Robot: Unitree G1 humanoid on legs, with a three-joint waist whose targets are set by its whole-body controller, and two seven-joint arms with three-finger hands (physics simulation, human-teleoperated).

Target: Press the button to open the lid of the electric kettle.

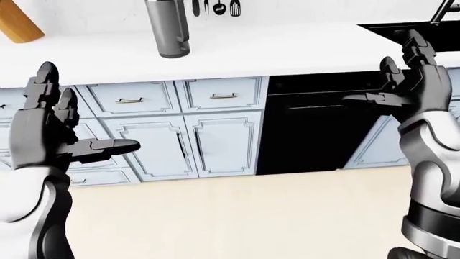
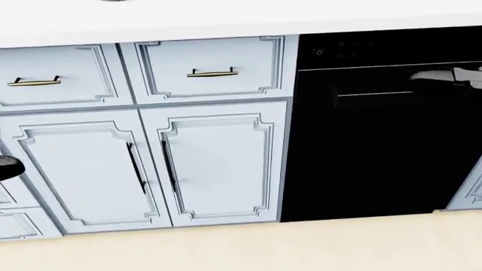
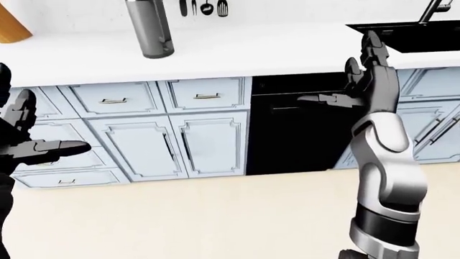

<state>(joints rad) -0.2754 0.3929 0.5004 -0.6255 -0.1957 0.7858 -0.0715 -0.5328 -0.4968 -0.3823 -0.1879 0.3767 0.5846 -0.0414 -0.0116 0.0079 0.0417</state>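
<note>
The electric kettle (image 1: pixel 167 27), a tall grey metal cylinder, stands on the white counter (image 1: pixel 287 48) at the top of the left-eye view. Its top is cut off by the frame, so lid and button do not show. My left hand (image 1: pixel 79 116) is raised at the left, fingers spread and open, well below and left of the kettle. At the right, my right hand (image 1: pixel 384 73) is up as well, open, in front of the black appliance (image 1: pixel 309 129). Neither hand touches anything. The head view shows only the thumb of my right hand (image 2: pixel 444 76).
Pale blue drawers and cabinet doors (image 2: pixel 211 164) run under the counter. A wooden block (image 1: pixel 18 21) is at the top left, and utensils (image 1: pixel 215 6) hang on the wall. A black sink (image 1: pixel 420 29) lies in the counter at the right. Beige floor (image 1: pixel 237 216) spreads below.
</note>
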